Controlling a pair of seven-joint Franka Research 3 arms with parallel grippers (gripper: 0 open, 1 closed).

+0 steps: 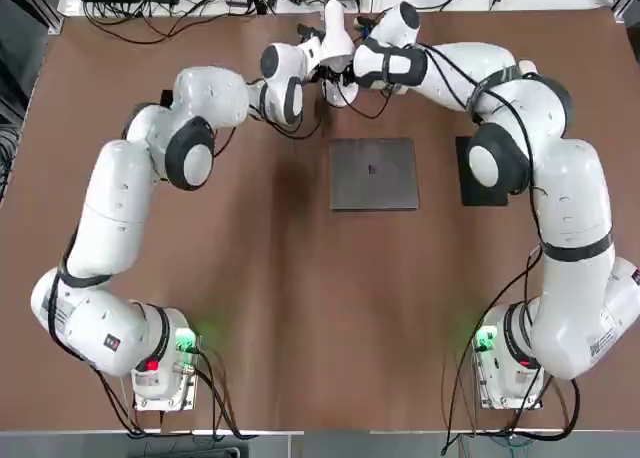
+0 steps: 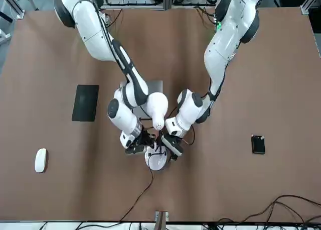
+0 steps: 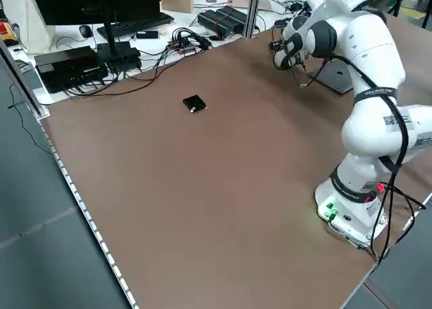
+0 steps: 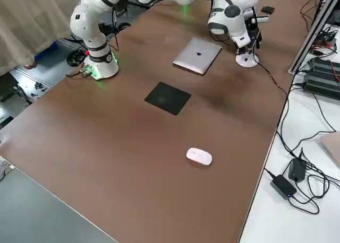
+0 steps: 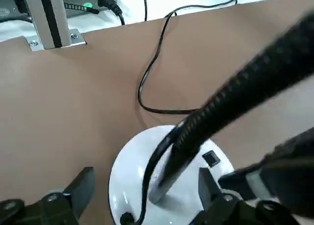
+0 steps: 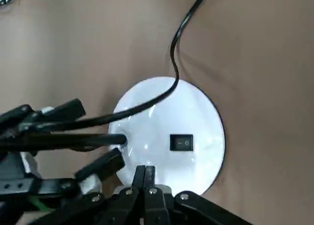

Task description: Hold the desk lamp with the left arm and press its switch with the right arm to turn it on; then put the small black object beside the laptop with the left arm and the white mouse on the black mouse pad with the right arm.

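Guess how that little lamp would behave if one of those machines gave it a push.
The lamp's base is broad and round, so it probably resists tipping. Its white surface looks glossy, perhaps slippery to grip. The trailing cord might tug as it slides.

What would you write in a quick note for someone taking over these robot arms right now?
Left gripper: at the lamp, fingers apart around its neck, no clear grip.
Right gripper: over the lamp's base, fingers shut, beside the switch.
Where things are: desk lamp upright between the two arms; black object on the table, away from the laptop; white mouse off the black mouse pad.
Done: neither move is made; I can't tell if the lamp is lit.
Left: hold the lamp, press the switch, black object beside laptop, mouse onto pad.
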